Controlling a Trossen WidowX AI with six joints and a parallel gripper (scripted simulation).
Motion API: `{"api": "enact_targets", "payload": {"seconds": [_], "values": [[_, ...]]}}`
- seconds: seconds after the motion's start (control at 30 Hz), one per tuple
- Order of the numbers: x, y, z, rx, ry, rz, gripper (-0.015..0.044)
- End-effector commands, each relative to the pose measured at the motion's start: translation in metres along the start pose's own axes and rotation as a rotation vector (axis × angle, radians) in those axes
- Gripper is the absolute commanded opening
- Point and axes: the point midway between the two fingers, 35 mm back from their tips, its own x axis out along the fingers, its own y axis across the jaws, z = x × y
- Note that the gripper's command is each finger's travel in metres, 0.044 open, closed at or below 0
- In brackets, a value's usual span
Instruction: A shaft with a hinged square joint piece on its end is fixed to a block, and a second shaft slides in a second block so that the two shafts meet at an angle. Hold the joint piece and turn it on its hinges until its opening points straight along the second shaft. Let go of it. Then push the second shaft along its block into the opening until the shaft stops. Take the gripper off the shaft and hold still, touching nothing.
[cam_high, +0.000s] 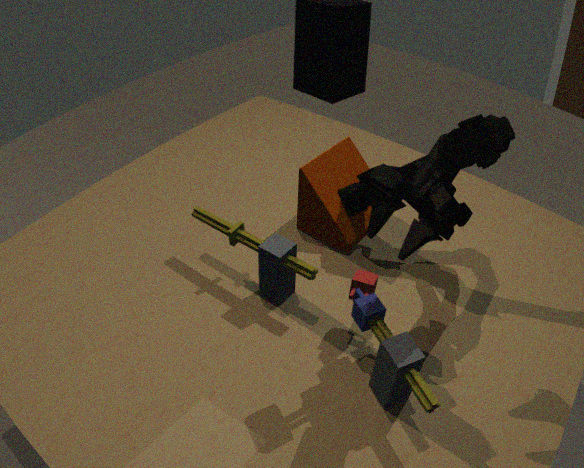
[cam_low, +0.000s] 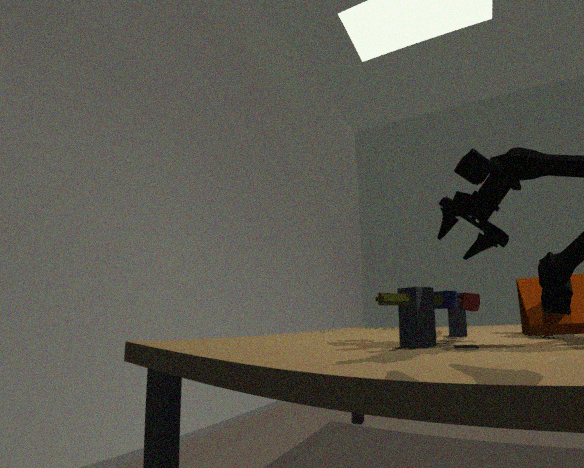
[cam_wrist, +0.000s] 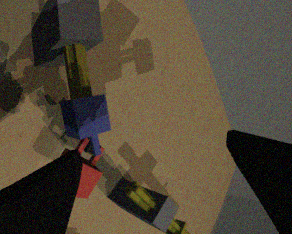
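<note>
The red joint piece (cam_high: 365, 281) (cam_low: 470, 301) (cam_wrist: 91, 181) is hinged to a blue piece (cam_high: 369, 312) (cam_wrist: 87, 117) on the end of the first yellow shaft (cam_high: 422, 392) (cam_wrist: 77, 70), which passes through a grey block (cam_high: 390, 380) (cam_low: 417, 320). The red piece is turned aside from the second shaft's line; its opening is not clearly visible. The second yellow shaft (cam_high: 215, 221) (cam_wrist: 142, 197) passes through another grey block (cam_high: 276, 275) (cam_wrist: 166, 214), its near end apart from the joint. My gripper (cam_high: 386, 247) (cam_low: 452, 248) (cam_wrist: 155, 148) is open and empty, above the joint piece.
An orange wedge (cam_high: 332, 185) (cam_low: 529, 310) stands on the table behind the blocks, near the arm. A collar (cam_high: 235, 233) sits on the second shaft's far part. A black box-like object (cam_high: 332, 50) shows beyond the table. Shadows of the arm fall around the blocks.
</note>
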Motion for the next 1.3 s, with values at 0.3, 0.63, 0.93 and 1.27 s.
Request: {"api": "enact_targets", "payload": {"seconds": [0.3, 0.63, 0.93, 1.27], "values": [[-0.007, 0.021, -0.059, 0.401, 0.155, 0.095, 0.0440], [-0.018, 0.043, -0.088, 0.725, 0.235, 0.155, 0.0440], [-0.026, 0.061, -0.100, 0.978, 0.273, 0.199, 0.0440], [-0.020, 0.064, -0.101, 0.957, 0.291, 0.251, 0.0440]]}}
